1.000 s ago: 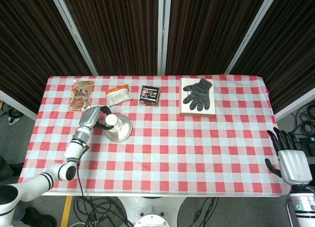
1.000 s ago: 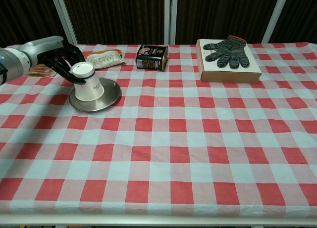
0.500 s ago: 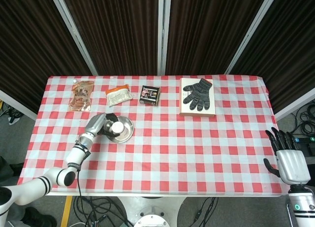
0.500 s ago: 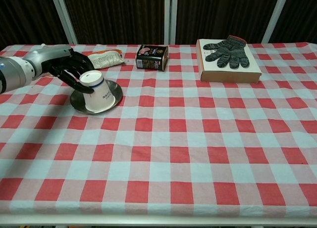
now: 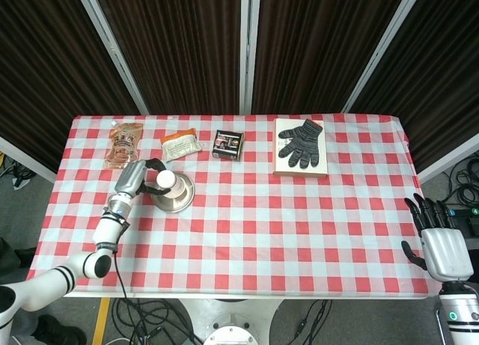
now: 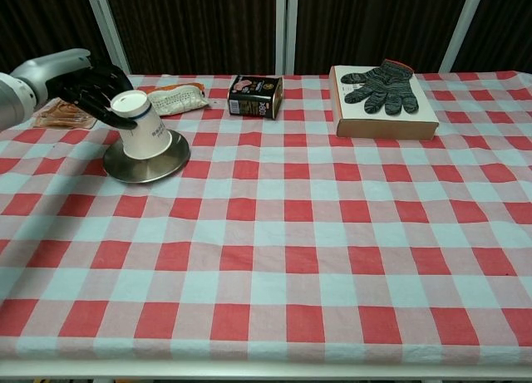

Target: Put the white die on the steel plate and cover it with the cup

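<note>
Cup (image 6: 143, 132) inverted on steel plate (image 6: 146, 164), slightly tilted; left hand (image 6: 93, 90) grips its upturned base, likely steadying it. White die unseen, presumably underneath. Right hand (image 5: 440, 239) idle, fingers spread.

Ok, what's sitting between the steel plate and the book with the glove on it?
In the chest view, only bare checked cloth lies between the steel plate and the book. The small tin stands behind that line.

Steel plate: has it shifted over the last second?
Yes. The steel plate slid left with the cup held by the left hand, ending farther from the small tin and nearer the orange packet.
</note>
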{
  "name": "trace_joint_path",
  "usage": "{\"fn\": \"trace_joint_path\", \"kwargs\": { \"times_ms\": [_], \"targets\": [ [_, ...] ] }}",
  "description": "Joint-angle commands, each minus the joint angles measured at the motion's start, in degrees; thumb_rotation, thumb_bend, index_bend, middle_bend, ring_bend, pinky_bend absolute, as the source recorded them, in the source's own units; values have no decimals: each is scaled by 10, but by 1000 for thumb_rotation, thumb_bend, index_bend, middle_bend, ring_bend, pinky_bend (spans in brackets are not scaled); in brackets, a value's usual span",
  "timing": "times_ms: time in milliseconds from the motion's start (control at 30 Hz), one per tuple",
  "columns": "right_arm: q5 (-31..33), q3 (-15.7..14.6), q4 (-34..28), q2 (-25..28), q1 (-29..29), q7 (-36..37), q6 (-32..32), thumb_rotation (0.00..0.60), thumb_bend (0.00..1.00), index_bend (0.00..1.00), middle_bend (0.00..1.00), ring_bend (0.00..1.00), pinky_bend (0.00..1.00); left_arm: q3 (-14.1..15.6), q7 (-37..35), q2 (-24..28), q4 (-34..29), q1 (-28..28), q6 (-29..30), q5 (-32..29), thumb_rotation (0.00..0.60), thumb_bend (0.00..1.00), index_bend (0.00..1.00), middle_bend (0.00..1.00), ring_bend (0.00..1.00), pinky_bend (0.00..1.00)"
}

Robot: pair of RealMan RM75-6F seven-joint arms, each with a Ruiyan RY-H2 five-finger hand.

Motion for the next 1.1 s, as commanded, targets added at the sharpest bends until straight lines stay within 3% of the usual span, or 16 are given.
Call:
{"fn": "trace_joint_path", "kwargs": {
  "times_ms": [33, 233, 500, 633, 700, 800, 1100],
  "targets": [
    [-2, -1, 1, 1, -1, 3, 2, 600, 233, 0, 0, 0, 24, -10, -8, 19, -4, 14, 15, -8, 600, 156, 516, 516, 338, 264],
    [-3, -3, 8, -2, -5, 13, 5, 600, 233, 0, 0, 0, 24, -10, 42, 1, 68, 16, 5, -57, 600, 156, 516, 513, 334, 264],
    [-7, -2, 8, -2, -2, 12, 2, 600, 233, 0, 0, 0, 23, -4, 55, -13, 100, 24, -14, -74, 600, 157, 493, 491, 304, 261],
    [-7, -2, 8, -2, -2, 12, 2, 600, 233, 0, 0, 0, 24, -6, 31, 4, 69, 33, -20, -64, 600, 153, 242, 296, 168, 203],
    [-6, -2, 9, -2, -2, 12, 2, 600, 233, 0, 0, 0, 24, -9, 27, 10, 56, 40, 6, -54, 600, 149, 175, 237, 135, 191],
    [-2, -1, 9, 0, -3, 13, 3, 600, 233, 0, 0, 0, 23, -3, 29, 30, 25, 61, 57, -27, 600, 146, 155, 217, 131, 185],
    [7, 9, 34, 4, 0, 50, -1, 600, 238, 0, 0, 0, 23, 71, 155, 149, -63, 169, 215, 43, 600, 145, 166, 216, 131, 137]
  ]
}}
